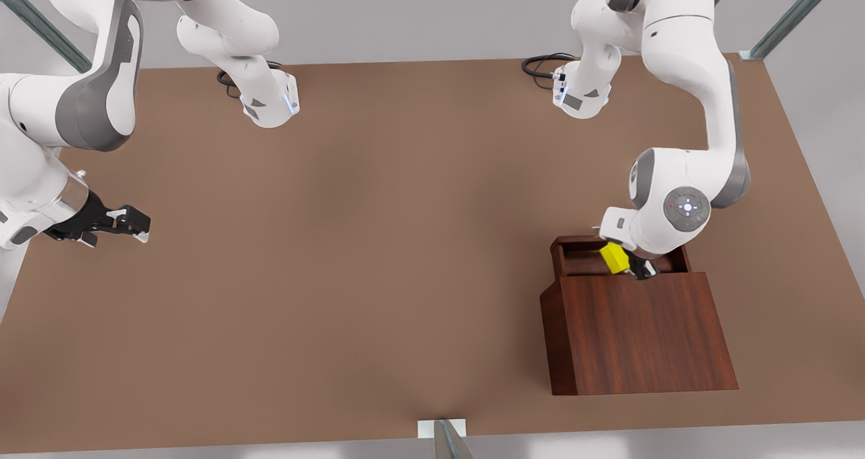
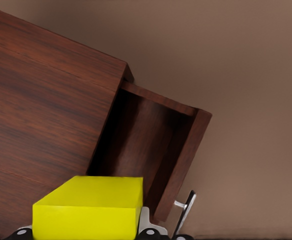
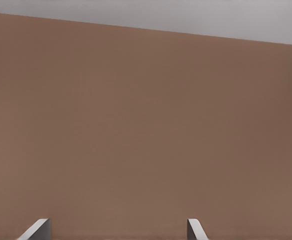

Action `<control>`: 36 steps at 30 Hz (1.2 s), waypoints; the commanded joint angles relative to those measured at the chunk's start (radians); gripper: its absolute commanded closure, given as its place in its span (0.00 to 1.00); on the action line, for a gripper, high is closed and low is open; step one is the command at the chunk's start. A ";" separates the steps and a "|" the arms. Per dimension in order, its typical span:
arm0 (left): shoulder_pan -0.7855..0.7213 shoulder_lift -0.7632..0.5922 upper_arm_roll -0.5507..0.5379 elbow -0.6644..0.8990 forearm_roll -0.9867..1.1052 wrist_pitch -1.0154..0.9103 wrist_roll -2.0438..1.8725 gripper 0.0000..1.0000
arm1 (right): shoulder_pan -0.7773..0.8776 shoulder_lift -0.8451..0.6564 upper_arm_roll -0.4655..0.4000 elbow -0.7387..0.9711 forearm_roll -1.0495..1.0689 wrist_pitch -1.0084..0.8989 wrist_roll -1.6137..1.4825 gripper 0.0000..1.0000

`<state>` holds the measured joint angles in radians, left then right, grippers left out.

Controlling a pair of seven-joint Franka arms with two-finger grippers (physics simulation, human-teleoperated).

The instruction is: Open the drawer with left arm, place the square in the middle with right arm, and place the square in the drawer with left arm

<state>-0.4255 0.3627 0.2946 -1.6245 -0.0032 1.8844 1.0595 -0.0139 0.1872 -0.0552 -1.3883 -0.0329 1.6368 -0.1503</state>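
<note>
- Reaching down over the open drawer (image 1: 581,256), the left claw (image 1: 632,264) grips the square (image 1: 614,257) — just above the tray.
- Right claw (image 1: 132,226) waits well apart from the drawer, fingers spread, over bare tabletop (image 1: 378,243).

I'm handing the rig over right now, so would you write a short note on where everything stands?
Left gripper: shut on the square, held above the open drawer of the cabinet at the front view's right.
Right gripper: open, holding nothing, waiting over the table at the front view's left.
Done: drawer pulled open; square in the left gripper's grasp over the drawer.
Left: lower the square into the drawer, release it, then retract the left arm.
</note>
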 commanded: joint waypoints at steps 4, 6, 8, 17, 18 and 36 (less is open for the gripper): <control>-0.001 0.001 0.028 -0.001 -0.006 -0.018 0.059 0.26 | 0.000 0.000 0.000 0.000 -0.001 0.000 0.000 0.00; 0.001 0.004 0.035 -0.002 -0.006 -0.018 0.076 0.26 | 0.000 0.000 0.000 0.000 -0.001 -0.002 0.000 0.00; 0.001 0.004 0.041 -0.017 -0.006 -0.014 0.089 0.26 | 0.000 0.000 0.000 0.000 -0.001 0.000 0.000 0.00; 0.001 0.012 0.046 -0.034 -0.006 -0.005 0.191 0.25 | 0.000 0.000 0.000 0.000 -0.001 0.000 0.000 0.00; 0.002 0.015 0.046 -0.034 -0.006 -0.005 0.191 0.24 | 0.000 0.000 0.000 0.000 -0.001 0.000 0.000 0.00; 0.008 -0.054 0.011 0.299 -0.032 -0.314 -1.190 0.00 | 0.002 0.000 0.000 0.000 -0.001 0.000 0.000 0.00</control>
<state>-0.3464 0.2948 0.2203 -1.3254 -0.0329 1.5707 -0.1300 -0.0115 0.1881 -0.0544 -1.3883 -0.0338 1.6368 -0.1503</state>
